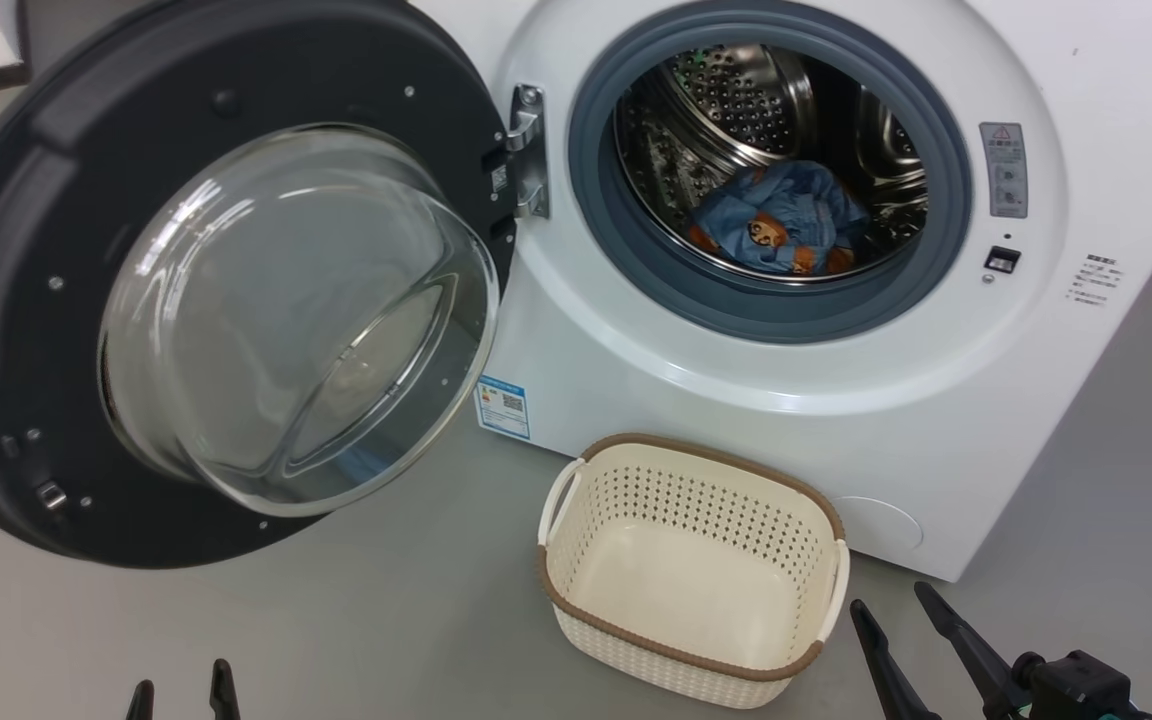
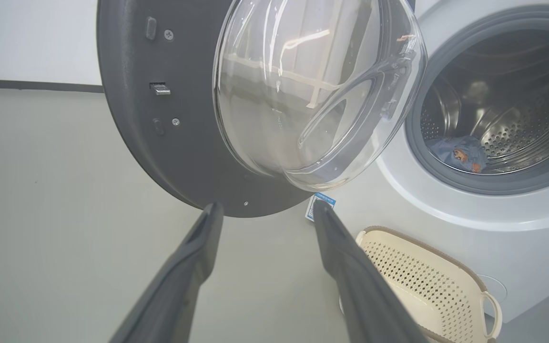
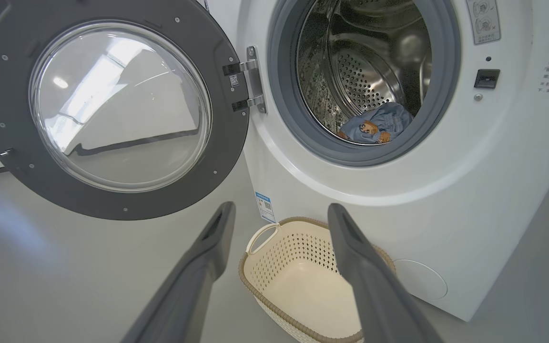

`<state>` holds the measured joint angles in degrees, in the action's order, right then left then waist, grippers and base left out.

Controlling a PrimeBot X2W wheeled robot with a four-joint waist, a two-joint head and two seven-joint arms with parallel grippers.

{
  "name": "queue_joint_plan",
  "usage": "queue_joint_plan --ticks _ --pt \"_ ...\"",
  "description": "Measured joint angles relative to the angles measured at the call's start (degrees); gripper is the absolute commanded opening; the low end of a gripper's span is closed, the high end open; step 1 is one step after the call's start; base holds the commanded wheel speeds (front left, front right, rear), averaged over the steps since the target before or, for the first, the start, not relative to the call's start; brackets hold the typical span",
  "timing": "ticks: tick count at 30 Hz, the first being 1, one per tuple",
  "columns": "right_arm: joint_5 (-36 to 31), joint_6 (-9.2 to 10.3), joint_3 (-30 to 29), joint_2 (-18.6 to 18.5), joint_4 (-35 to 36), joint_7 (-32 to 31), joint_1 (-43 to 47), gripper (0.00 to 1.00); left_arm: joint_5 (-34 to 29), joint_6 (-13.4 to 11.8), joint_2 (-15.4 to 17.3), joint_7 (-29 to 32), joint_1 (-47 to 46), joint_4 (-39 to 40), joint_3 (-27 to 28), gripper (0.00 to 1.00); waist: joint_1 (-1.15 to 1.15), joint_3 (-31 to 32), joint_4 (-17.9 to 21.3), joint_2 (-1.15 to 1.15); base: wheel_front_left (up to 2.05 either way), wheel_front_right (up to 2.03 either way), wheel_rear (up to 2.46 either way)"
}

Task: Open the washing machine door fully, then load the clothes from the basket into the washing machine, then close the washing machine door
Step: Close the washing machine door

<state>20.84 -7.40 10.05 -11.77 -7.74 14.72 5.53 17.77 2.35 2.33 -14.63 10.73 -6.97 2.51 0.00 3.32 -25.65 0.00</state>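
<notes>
The washing machine (image 1: pixel 736 380) stands with its door (image 1: pixel 226 290) swung wide to the left on its metal hinge. Light blue clothes (image 1: pixel 781 225) with orange-brown prints lie inside the steel drum, also seen as clothes (image 3: pixel 374 128) and clothes (image 2: pixel 458 152). The cream basket (image 1: pixel 691 570) with a brown rim sits on the floor before the machine, with nothing inside it. My left gripper (image 1: pixel 181 695) is open at the bottom left, fingertips just showing. My right gripper (image 1: pixel 896 610) is open beside the basket's right end. Both hold nothing.
A blue label sticker (image 1: pixel 503 407) is on the machine's lower left front. The door's latch (image 2: pixel 160 89) sticks out from its dark rim. Grey floor (image 1: pixel 336 630) stretches left of the basket and under the open door.
</notes>
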Motion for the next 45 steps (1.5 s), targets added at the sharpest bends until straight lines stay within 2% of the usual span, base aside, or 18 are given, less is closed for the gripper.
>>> queue_joint_plan --ticks 5,14,15,16,18,26,34,38,42,45 --pt "0.00 0.00 0.33 0.04 -0.01 0.00 -0.03 1.00 0.00 -0.01 0.00 0.00 0.05 0.09 0.19 1.00 0.00 -0.01 -1.51 0.00 0.00 0.00 0.00" --pt "0.00 0.00 0.58 -0.04 -0.24 0.00 -1.36 1.00 0.10 -0.27 0.00 0.00 0.10 0.53 0.37 1.00 0.00 -0.56 -2.02 0.00 0.00 0.00 0.00" --pt "0.00 0.00 0.59 -0.04 -0.24 0.00 -1.36 1.00 0.22 -0.42 0.00 0.00 0.12 0.53 0.49 0.86 0.00 -0.56 -2.02 0.00 0.00 0.00 0.00" --pt "0.00 0.00 0.62 -0.04 -0.24 0.00 -1.36 1.00 0.33 -0.42 0.00 0.00 0.15 0.53 0.71 0.49 0.00 -0.56 -2.02 0.00 0.00 0.00 0.00" --pt "0.00 0.00 0.64 -0.04 -0.24 0.00 -1.36 1.00 1.27 -0.43 0.00 0.00 0.20 0.48 1.65 0.00 0.00 -0.52 -1.99 0.00 0.00 0.00 0.00" --pt "0.00 0.00 0.49 0.15 -0.22 0.00 -1.32 1.00 6.28 0.03 -0.04 0.00 0.17 -0.38 9.03 0.00 0.00 -0.44 -1.64 0.00 0.00 0.00 0.00" --pt "0.00 0.00 0.35 0.41 -0.20 0.00 -1.27 1.00 15.60 2.97 0.11 -0.01 -3.15 -3.88 23.63 0.00 0.00 -0.80 -0.77 0.00 0.00 0.00 0.00" --pt "-0.02 0.00 0.23 0.45 -0.18 0.00 -1.25 1.00 21.19 3.47 3.65 0.82 -7.79 -6.84 28.87 0.00 0.00 -1.05 -0.43 0.00 0.00 0.00 0.00" --pt "-0.09 0.00 0.05 0.64 -0.15 0.00 -1.24 1.00 28.11 3.34 8.72 6.64 -12.91 -10.29 33.33 0.00 0.00 -1.35 -0.21 0.00 0.00 0.00 0.00" --pt "-0.09 0.00 0.12 0.68 -0.15 0.00 -1.26 1.00 33.01 1.32 12.92 11.11 -17.35 -13.49 37.07 0.00 0.00 -1.57 0.04 0.00 0.00 0.00 0.00"
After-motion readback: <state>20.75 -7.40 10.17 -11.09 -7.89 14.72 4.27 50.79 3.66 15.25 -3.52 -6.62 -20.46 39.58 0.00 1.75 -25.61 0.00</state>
